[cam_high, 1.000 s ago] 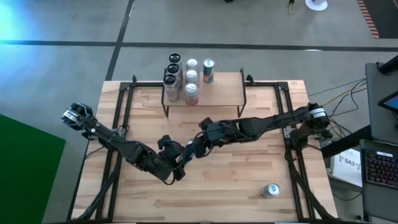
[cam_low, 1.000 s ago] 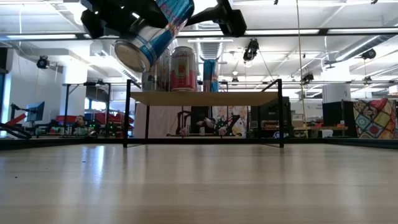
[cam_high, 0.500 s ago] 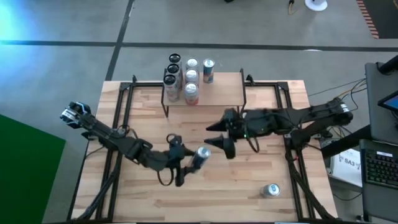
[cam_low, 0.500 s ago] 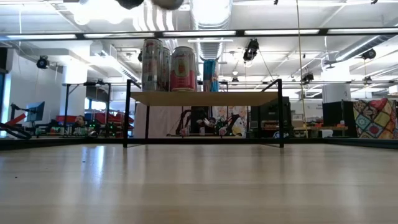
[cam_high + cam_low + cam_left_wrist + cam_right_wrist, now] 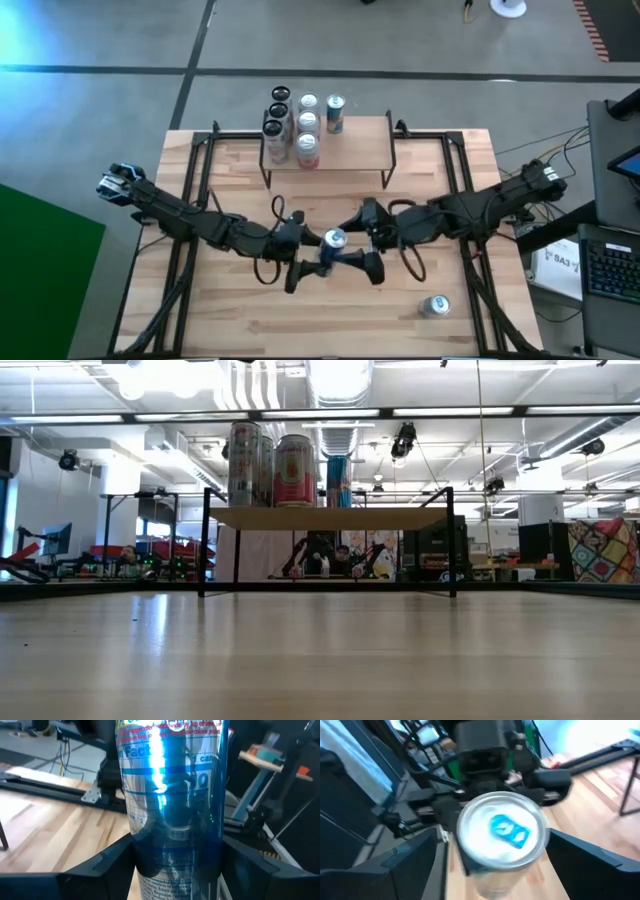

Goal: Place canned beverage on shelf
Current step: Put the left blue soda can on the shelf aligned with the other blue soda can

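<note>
A silver and blue can (image 5: 331, 243) is held above the middle of the table by my left gripper (image 5: 312, 256), which is shut on it. The can fills the left wrist view (image 5: 172, 805). My right gripper (image 5: 357, 245) is open. Its fingers stand on either side of the can's top end (image 5: 502, 827), and I cannot tell whether they touch it. The shelf (image 5: 350, 150), a light wood board on black wire legs, stands at the far edge with several cans (image 5: 308, 124) upright on it. It also shows in the low view (image 5: 325, 517). My left gripper pinches the can's side wall (image 5: 175, 850) between its two fingers (image 5: 102, 865), at about mid-height. The fingers come from the table's left, roughly level, and lie across the can. The can is lifted clear of the table, with its top toward my right gripper.
Another can (image 5: 436, 305) stands upright near the table's near right corner. Black frame rails (image 5: 190, 190) run along the table's left and right sides. The shelf's right half (image 5: 365, 135) is bare board.
My left gripper has carried the can toward the table's right and up, out of the low view. My right gripper drew back toward the right edge with open fingers. It then came back toward the can's top end.
</note>
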Controlling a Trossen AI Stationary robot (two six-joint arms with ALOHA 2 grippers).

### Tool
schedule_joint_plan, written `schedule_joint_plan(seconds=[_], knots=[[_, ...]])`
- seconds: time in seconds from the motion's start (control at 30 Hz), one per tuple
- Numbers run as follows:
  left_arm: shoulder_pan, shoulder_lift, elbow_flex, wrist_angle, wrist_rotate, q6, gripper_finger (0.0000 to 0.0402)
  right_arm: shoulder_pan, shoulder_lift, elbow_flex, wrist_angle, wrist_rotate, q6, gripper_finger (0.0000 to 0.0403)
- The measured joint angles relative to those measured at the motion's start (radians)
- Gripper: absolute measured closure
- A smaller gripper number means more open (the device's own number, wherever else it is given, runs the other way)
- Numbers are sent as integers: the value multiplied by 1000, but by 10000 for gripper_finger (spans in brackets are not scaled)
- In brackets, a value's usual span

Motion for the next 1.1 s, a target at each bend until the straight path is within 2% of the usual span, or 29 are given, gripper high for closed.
schedule_joint_plan(seconds=[0.1,0.27,0.53,0.83,1.1], knots=[[13,-1,0,16,28,7,163,17,21,3,15,42,3,51],[28,1,0,28,146,8,163,19,50,0,21,62,7,55],[31,1,0,33,194,15,163,19,44,3,29,-1,8,66],[56,1,0,36,259,19,163,19,41,3,30,-10,27,67],[87,2,0,40,275,22,163,14,41,3,30,-10,53,67]])
